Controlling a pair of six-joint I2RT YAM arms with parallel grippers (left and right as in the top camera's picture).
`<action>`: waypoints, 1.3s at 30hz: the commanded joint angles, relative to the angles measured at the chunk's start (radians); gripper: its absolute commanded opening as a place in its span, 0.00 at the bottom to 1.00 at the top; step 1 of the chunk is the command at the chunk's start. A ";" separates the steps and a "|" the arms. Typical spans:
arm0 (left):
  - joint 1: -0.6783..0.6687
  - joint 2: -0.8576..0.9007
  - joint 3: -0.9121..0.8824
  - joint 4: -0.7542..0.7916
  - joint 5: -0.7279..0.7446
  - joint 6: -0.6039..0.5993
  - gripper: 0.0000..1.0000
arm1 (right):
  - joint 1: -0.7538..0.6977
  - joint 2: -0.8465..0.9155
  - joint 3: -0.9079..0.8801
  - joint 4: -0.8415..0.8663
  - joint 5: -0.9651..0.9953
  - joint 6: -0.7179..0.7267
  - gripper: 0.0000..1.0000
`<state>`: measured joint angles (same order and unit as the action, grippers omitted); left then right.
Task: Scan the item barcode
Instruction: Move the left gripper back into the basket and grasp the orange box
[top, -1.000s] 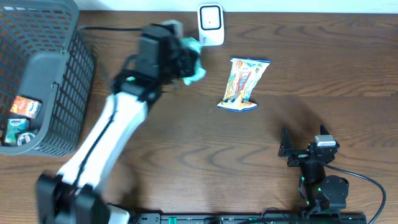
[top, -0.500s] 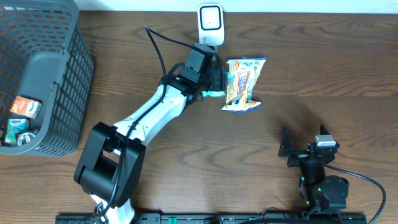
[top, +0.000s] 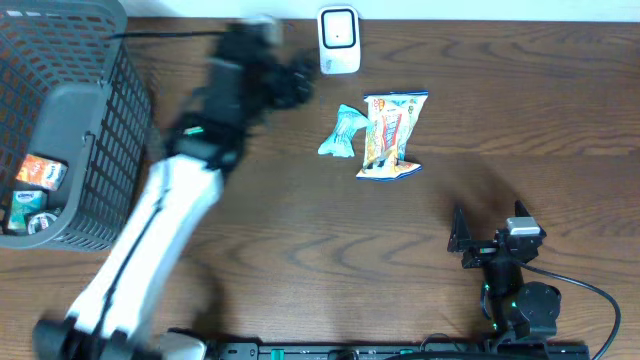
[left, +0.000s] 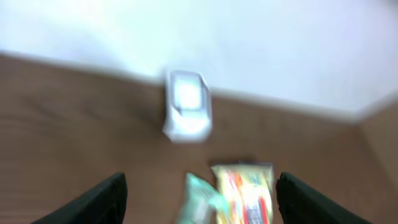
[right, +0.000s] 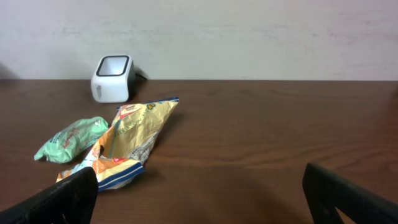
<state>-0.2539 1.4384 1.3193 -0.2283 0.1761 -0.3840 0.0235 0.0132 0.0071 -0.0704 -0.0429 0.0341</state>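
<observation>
Green packet (top: 341, 133) looks light, soft, crinkly; pinch its middle. Left gripper (left: 200, 180) spread wide, empty; right gripper (right: 199, 183) likewise.

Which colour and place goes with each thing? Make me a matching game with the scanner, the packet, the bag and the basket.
Things:
1. scanner
2. packet
3. bag
4. basket

Colour and place:
A. grey, far left of the table
B. green, just left of the bag
C. white, at the table's back edge
D. yellow, just right of the packet

Pairs: 1-C, 2-B, 3-D, 4-A
</observation>
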 joint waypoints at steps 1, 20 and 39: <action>0.151 -0.127 0.014 -0.048 -0.013 0.030 0.75 | -0.005 0.000 -0.001 -0.005 0.010 0.010 0.99; 0.773 -0.092 0.024 -0.183 -0.241 0.285 0.77 | -0.005 0.000 -0.001 -0.005 0.010 0.010 0.99; 0.858 0.258 0.024 -0.182 -0.433 0.474 0.87 | -0.005 0.000 -0.001 -0.005 0.010 0.010 0.99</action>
<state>0.6033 1.6787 1.3224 -0.4446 -0.2573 0.0841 0.0235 0.0132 0.0071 -0.0704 -0.0402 0.0341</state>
